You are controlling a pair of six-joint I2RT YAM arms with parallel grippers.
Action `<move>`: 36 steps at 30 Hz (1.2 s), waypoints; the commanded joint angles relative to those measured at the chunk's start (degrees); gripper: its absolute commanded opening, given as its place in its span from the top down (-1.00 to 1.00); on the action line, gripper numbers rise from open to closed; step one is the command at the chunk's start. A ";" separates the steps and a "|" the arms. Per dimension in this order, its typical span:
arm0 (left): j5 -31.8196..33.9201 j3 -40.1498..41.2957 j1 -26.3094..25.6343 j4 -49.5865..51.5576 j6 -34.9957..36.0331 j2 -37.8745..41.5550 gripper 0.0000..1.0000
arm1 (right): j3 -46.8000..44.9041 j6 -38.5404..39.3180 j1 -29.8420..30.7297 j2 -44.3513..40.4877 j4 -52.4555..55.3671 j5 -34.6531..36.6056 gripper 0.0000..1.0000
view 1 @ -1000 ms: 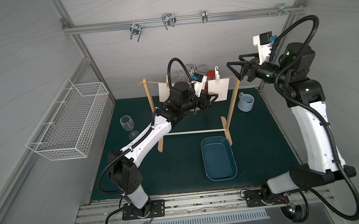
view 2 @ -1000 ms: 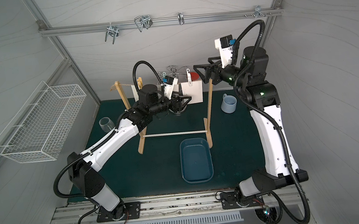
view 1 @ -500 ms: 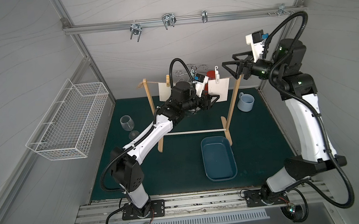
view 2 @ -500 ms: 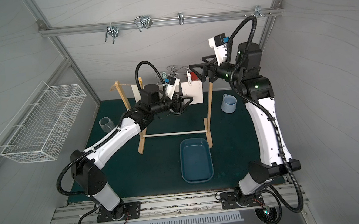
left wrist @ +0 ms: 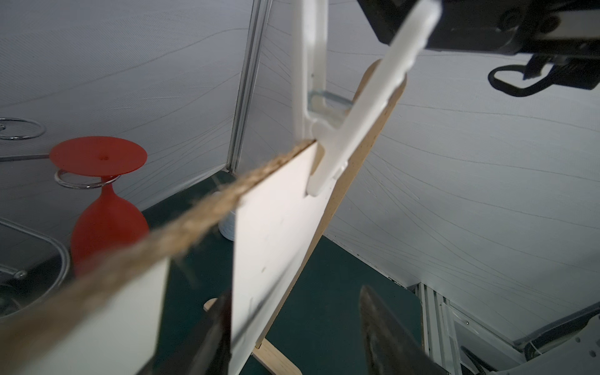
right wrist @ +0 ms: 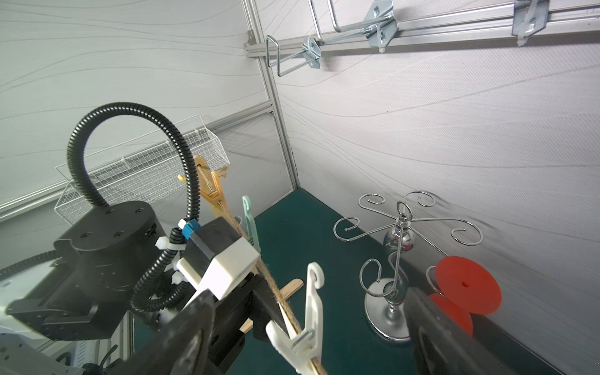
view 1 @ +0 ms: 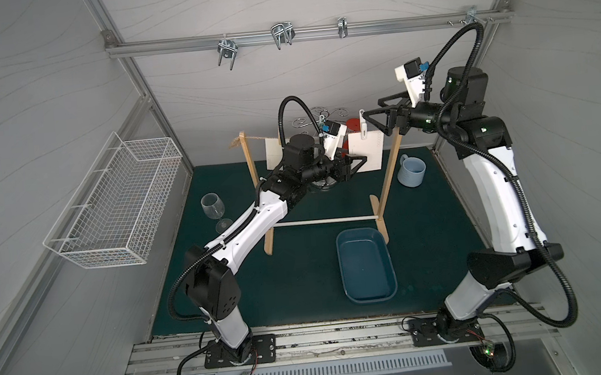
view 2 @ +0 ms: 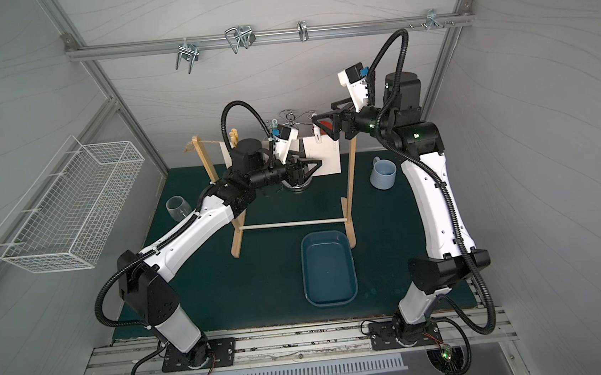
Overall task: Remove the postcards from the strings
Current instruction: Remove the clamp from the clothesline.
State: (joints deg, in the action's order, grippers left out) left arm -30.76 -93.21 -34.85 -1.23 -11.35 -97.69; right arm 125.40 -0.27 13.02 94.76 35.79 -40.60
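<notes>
The strings are one tan rope (view 1: 254, 138) (left wrist: 194, 220) stretched between two wooden posts. Two white postcards hang from it in both top views: one on the left (view 1: 273, 153), one on the right (view 1: 367, 151) (view 2: 326, 156). A white clothespin (view 1: 363, 125) (right wrist: 308, 311) pins the right postcard (left wrist: 276, 211). My left gripper (view 1: 358, 161) (left wrist: 293, 318) is open at that card's lower edge, which lies against one finger (left wrist: 211, 341). My right gripper (view 1: 372, 109) (right wrist: 308, 331) is open, its jaws standing either side of the white clothespin without touching it.
A green clothespin (right wrist: 248, 217) and a wooden one (right wrist: 211, 191) sit further along the rope. A chrome stand (right wrist: 399, 259) holds an upturned red glass (right wrist: 464, 289). On the green mat are a blue tray (view 1: 365, 264), a blue mug (view 1: 412, 172) and a wine glass (view 1: 213, 207). A wire basket (view 1: 114, 201) hangs on the left wall.
My right arm has swung left and lower, bringing its open jaws around the white clothespin. My left gripper has stayed at the card's lower edge, its jaws slightly narrower.
</notes>
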 commanded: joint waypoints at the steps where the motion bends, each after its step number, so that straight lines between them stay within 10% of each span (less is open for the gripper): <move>1: -2.76 -1.58 0.66 -5.12 -1.35 -1.10 -0.16 | 1.33 1.90 0.17 0.09 0.95 -1.76 -0.83; 28: -7.23 -0.23 1.41 -10.69 -5.65 -4.36 -0.28 | 1.86 3.15 0.11 0.45 1.72 -2.02 -0.84; 36: -8.42 1.37 1.45 -12.63 -7.21 -4.38 -0.01 | 1.77 3.69 0.10 0.57 2.03 -1.95 -0.84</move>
State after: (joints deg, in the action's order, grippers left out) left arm -37.82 -92.42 -33.67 -10.17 -17.67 -101.71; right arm 125.64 1.67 13.02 95.46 36.27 -41.47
